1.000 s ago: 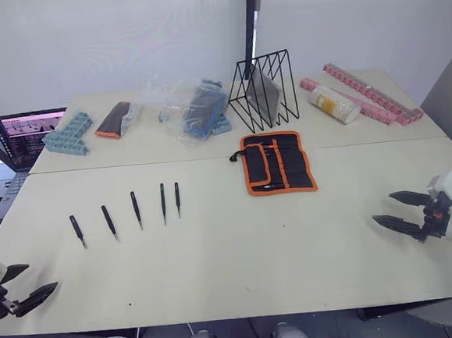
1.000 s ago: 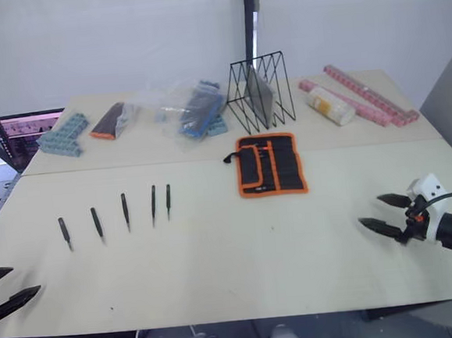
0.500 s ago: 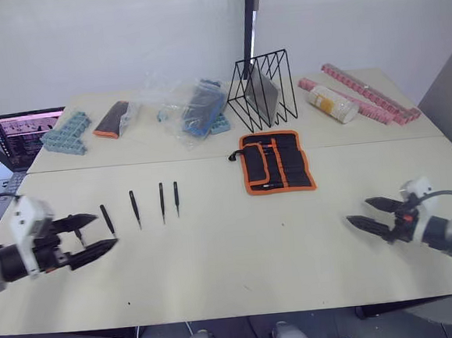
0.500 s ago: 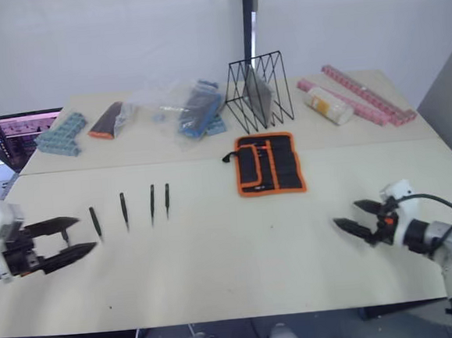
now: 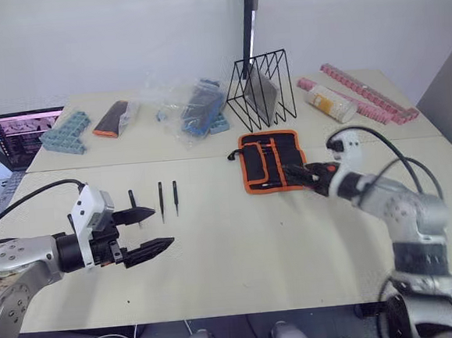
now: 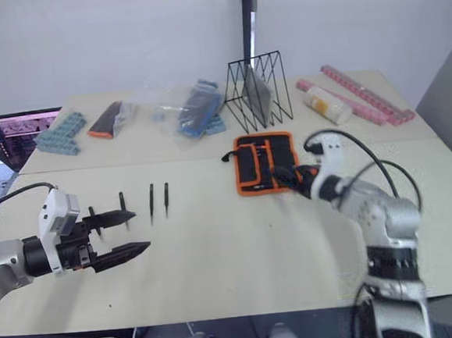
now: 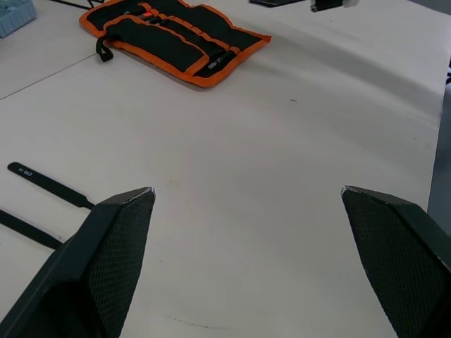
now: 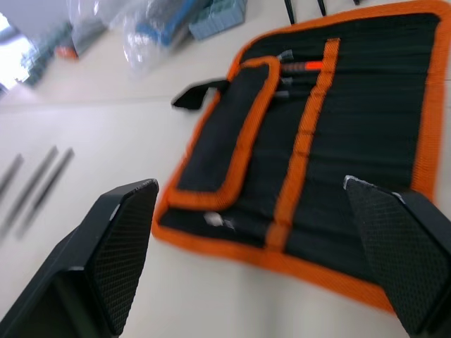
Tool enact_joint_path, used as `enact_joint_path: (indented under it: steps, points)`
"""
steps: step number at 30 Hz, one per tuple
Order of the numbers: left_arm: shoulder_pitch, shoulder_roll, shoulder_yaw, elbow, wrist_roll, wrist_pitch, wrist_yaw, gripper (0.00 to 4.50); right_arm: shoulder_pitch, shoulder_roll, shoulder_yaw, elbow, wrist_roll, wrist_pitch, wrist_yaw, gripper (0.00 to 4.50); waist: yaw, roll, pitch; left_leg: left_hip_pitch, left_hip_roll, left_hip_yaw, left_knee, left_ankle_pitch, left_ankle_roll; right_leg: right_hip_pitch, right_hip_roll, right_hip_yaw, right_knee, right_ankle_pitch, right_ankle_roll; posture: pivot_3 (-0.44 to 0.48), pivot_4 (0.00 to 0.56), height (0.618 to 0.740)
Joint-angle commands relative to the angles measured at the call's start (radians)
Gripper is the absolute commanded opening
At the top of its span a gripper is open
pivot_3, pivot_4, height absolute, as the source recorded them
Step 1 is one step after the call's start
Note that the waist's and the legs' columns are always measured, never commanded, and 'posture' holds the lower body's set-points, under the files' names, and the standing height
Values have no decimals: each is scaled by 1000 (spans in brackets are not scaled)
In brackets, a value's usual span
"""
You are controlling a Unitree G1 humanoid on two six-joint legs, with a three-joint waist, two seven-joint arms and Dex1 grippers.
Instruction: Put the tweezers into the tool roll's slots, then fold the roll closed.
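Note:
Several slim black tweezers (image 6: pixel 151 202) lie in a row on the table's left half, two of them in the left wrist view (image 7: pixel 49 186). My left gripper (image 5: pixel 156 228) hovers open just on the near side of them, its arm covering part of the row. The tool roll (image 5: pixel 276 161), black with orange edging, lies unrolled at the table's middle. My right gripper (image 8: pixel 250 184) is open right at the roll's near right edge, fingers (image 8: pixel 106 260) spread wide over it. The slots (image 8: pixel 359 120) show as black pockets beside an orange strip, with a few tool handles in the far ones.
A black wire rack (image 5: pixel 263 88) stands behind the roll. A clear bag of blue items (image 5: pixel 194 109), an orange-tipped dark case (image 5: pixel 112 119) and blue boxes (image 5: pixel 66 133) line the back left. A laptop (image 5: pixel 23 134) sits far left; a white bottle (image 5: pixel 332 103) and pink strips (image 5: pixel 369 91) lie back right.
Both arms have swung inward. The left gripper moved right, up to the row of tweezers. The right gripper moved left and away from me to the tool roll's edge.

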State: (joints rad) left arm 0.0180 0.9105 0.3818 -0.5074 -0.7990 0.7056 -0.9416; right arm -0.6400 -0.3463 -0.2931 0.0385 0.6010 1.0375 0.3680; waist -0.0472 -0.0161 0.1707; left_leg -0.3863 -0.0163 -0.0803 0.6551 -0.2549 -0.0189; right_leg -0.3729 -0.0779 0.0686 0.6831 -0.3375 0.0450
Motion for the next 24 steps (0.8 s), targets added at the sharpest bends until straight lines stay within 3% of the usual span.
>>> enact_joint_path:
  steps: [1, 7, 24]
  points:
    - [24, -9, 57, -50, -35, 11, 33, 4500, -32, 41, -9, 45, 20, 24, -34, 4493, 2, 0, 0, -1, 0, 0, 0, 0, 0, -1, 0, 0, 0, 0, 0, 0, 150, 739]
    - [59, -25, 88, -89, -56, 20, 77, 4500, -58, 100, 25, 116, 9, 17, -44, 4493, 0, 0, 0, -15, 0, 1, 5, 1, -2, -16, -2, 1, 7, 0, 0, 0, 150, 739]
    - [124, -66, 104, -120, -32, -24, 130, 4500, -218, 149, 72, 464, -81, -191, 12, 4493, -22, 0, 0, -11, 0, 0, 5, 7, -4, -16, 1, 0, 14, 3, -2, 0, 150, 739]
